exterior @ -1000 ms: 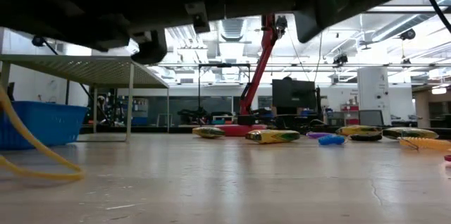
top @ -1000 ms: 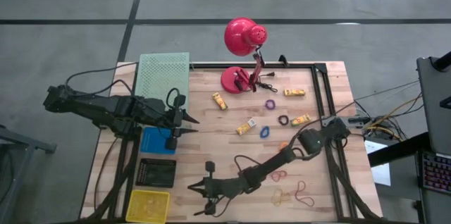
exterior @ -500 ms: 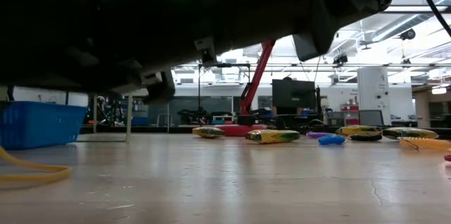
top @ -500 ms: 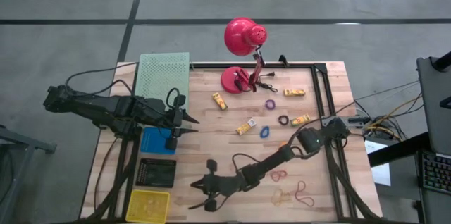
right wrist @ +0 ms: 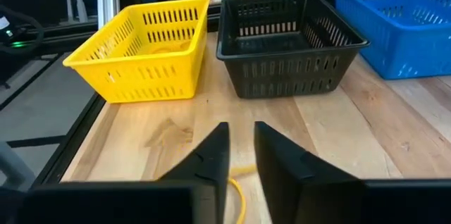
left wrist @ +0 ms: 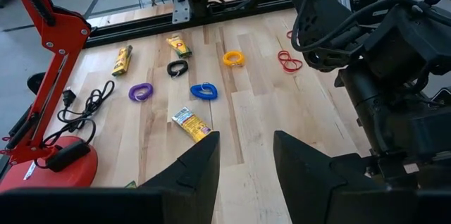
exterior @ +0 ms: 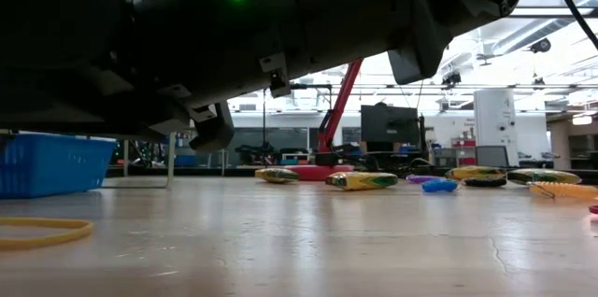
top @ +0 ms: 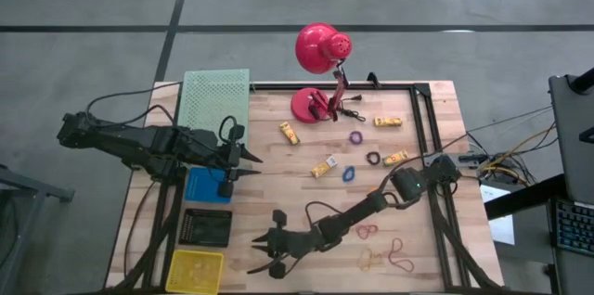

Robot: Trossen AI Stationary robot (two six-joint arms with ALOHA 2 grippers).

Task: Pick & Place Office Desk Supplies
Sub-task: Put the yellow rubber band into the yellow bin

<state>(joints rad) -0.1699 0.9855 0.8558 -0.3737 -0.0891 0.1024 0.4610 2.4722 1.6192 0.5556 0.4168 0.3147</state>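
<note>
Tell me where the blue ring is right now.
In the high view the blue ring lies right of table centre, between the purple ring and the orange ring.

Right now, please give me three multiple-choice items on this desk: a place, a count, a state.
1. The yellow rubber band lies: A in a basket; B on the table; C on the lamp.
2. Baskets ahead of the right gripper: A one; B three; C five.
3. The fingers of the left gripper are: A open, empty; B shut on a ring; C holding a basket.
Answers: B, it lies flat on the wood; B, yellow basket, black basket, blue basket; A, nothing sits between them.
</note>
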